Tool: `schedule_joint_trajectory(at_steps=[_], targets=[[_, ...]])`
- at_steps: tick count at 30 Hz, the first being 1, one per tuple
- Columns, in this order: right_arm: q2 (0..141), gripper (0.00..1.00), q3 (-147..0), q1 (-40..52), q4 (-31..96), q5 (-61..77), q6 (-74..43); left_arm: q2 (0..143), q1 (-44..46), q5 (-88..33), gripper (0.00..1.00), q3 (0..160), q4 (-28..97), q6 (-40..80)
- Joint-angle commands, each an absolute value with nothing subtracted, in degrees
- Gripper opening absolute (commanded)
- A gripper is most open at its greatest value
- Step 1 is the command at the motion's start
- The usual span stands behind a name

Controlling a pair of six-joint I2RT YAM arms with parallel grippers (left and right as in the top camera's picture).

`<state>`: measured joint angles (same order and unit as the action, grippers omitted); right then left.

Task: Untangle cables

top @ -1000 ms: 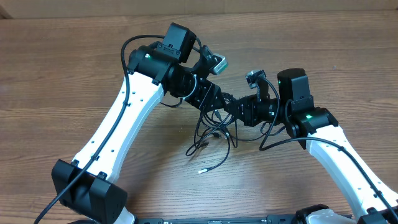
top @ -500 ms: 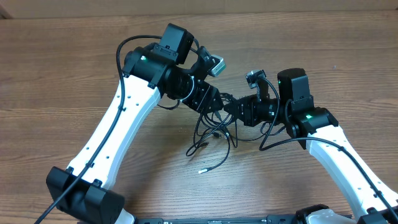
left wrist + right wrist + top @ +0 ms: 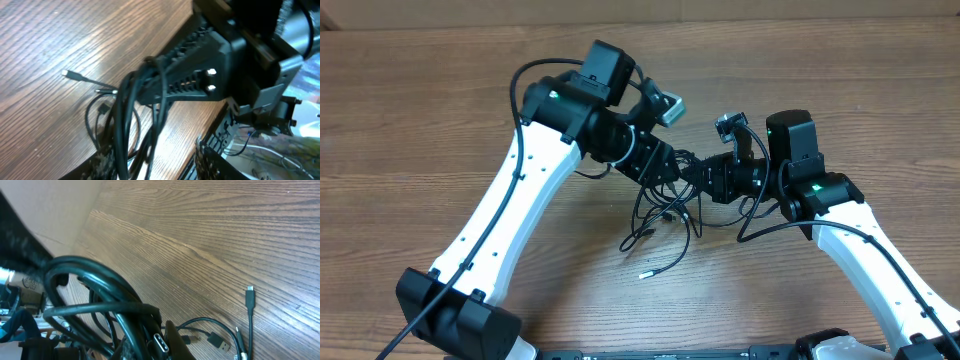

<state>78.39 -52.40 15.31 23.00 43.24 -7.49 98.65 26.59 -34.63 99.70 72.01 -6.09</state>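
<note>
Hanging in a loose tangle over the middle of the tabletop [image 3: 410,120], the cables [image 3: 665,212] are trailing down from the spot where the two arms are meeting tip to tip. The right pincer [image 3: 694,173] is reaching in from the side of the right edge and is clamping shut on several strands. In the left wrist view those strands are looping over its ribbed black finger [image 3: 170,85] near the tip and dropping toward the wood. The left pincer [image 3: 667,166] is standing open, its two textured fingers [image 3: 106,161] showing apart at the bottom of its own camera's view with the bundle of cords running between them; whether either finger is touching the cords is not clear. Below the arms the lower loops are lying on the wood, and one cord is stretching out toward the near edge, its silver-tipped plug [image 3: 642,274] resting apart from the tangle. Two further small plugs [image 3: 217,341] are lying just beside the loops in the right wrist view.
</note>
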Motion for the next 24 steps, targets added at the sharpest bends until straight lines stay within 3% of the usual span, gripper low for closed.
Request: schedule_joint_trajectory(at_steps=[1, 11, 14, 18, 22, 24], targets=[[78.43, 0.04, -52.47, 15.05, 22.63, 43.55, -7.64, 97.43, 29.21, -34.81, 0.48, 98.89, 71.75, -6.22], [78.43, 0.04, -52.47, 15.05, 22.81, 43.57, -7.66, 99.79, 31.94, -29.85, 0.42, 94.87, 70.43, -6.13], [78.43, 0.04, -52.47, 15.05, 22.85, 43.57, -7.66, 100.49, 31.94, -28.58, 0.33, 94.87, 69.84, -6.09], [78.43, 0.04, -52.47, 15.05, 22.92, 43.57, -7.66, 100.49, 31.83, -27.38, 0.04, 95.29, 68.1, -5.06], [78.43, 0.05, -52.47, 15.05, 23.49, 43.57, -7.68, 100.4, 31.07, -27.22, 0.04, 97.93, 68.64, -4.21], [78.43, 0.13, -52.47, 15.05, 23.75, 43.55, -7.66, 100.31, 30.5, -27.22, 0.04, 100.47, 69.89, -4.23]])
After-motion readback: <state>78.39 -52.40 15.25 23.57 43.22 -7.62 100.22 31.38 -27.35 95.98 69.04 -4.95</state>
